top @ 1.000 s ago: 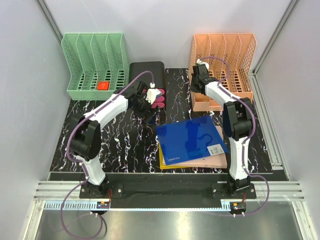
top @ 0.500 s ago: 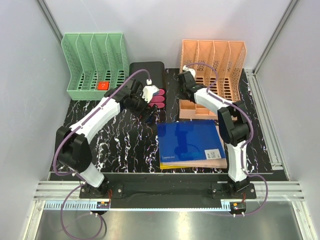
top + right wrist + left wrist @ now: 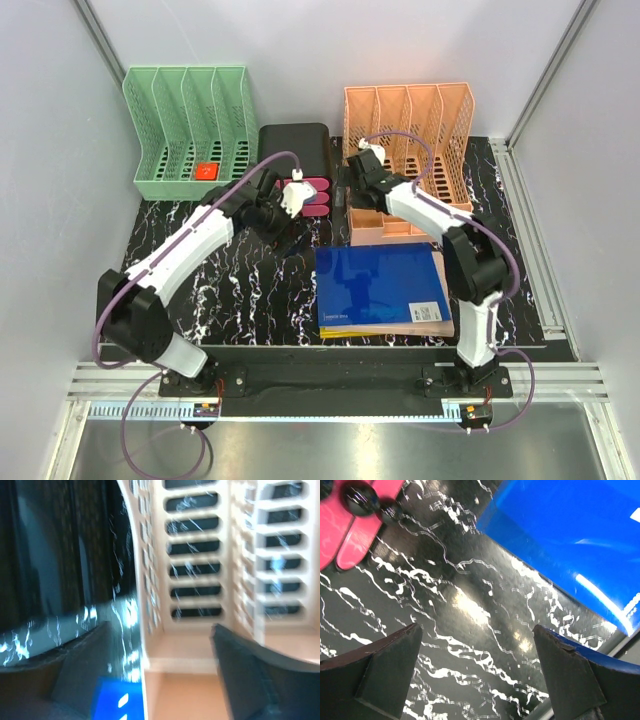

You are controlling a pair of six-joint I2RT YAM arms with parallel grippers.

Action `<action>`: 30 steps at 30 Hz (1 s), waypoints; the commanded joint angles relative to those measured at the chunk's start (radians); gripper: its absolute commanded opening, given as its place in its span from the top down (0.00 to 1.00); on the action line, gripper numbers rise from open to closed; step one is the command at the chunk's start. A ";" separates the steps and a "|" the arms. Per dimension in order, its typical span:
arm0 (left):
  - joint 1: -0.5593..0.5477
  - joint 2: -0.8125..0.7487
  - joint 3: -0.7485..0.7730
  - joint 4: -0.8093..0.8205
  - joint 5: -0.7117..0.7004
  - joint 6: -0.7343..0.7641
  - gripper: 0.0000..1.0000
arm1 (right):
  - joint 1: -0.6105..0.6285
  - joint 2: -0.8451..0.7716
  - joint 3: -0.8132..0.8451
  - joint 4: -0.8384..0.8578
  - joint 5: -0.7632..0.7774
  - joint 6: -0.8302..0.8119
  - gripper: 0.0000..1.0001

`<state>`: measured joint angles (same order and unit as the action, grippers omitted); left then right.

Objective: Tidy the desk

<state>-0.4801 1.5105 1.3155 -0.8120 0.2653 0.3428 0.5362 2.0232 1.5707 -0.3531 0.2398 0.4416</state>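
The desk (image 3: 240,290) is black with white veining. On it stand a green file rack (image 3: 185,125) at the back left and an orange file rack (image 3: 410,140) at the back middle-right. A blue folder (image 3: 380,288) tops a stack near the front. My right gripper (image 3: 357,198) is open at the orange rack's front-left corner; in the blurred right wrist view the rack's left wall (image 3: 145,605) runs between the jaws of that gripper (image 3: 157,630). My left gripper (image 3: 290,242) hangs open over bare desk (image 3: 470,605), its jaws (image 3: 476,630) holding nothing.
A black box (image 3: 295,150) sits between the racks, with pink items (image 3: 314,197) in front of it, seen also as pink items (image 3: 350,535) in the left wrist view. A small red thing (image 3: 207,171) lies in the green rack. Grey walls close in on both sides.
The orange rack has slid left along the desk together with my right gripper, which has now opened. The folder stack went from tilted to square. My left arm swung a little left.
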 commanded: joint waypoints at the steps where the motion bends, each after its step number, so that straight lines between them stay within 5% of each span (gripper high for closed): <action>1: -0.018 -0.087 -0.051 -0.036 -0.066 0.056 0.01 | 0.008 -0.266 -0.040 -0.142 0.059 0.008 0.00; 9: -0.101 -0.128 -0.166 -0.067 -0.175 0.096 0.01 | -0.064 -0.700 -0.355 -0.349 0.000 0.155 0.00; 15: -0.178 -0.073 -0.179 -0.041 -0.196 0.081 0.01 | -0.137 -0.923 -0.652 -0.561 0.027 0.419 0.00; 23: -0.210 -0.016 -0.111 -0.042 -0.176 0.065 0.01 | -0.143 -1.029 -0.758 -0.797 0.211 0.690 0.00; 30: -0.210 -0.048 -0.127 -0.044 -0.183 0.074 0.01 | -0.145 -1.063 -0.785 -0.779 0.246 0.779 0.00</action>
<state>-0.6838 1.5063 1.1580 -0.8711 0.0998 0.4179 0.3954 0.9890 0.8013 -1.1236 0.4053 1.1114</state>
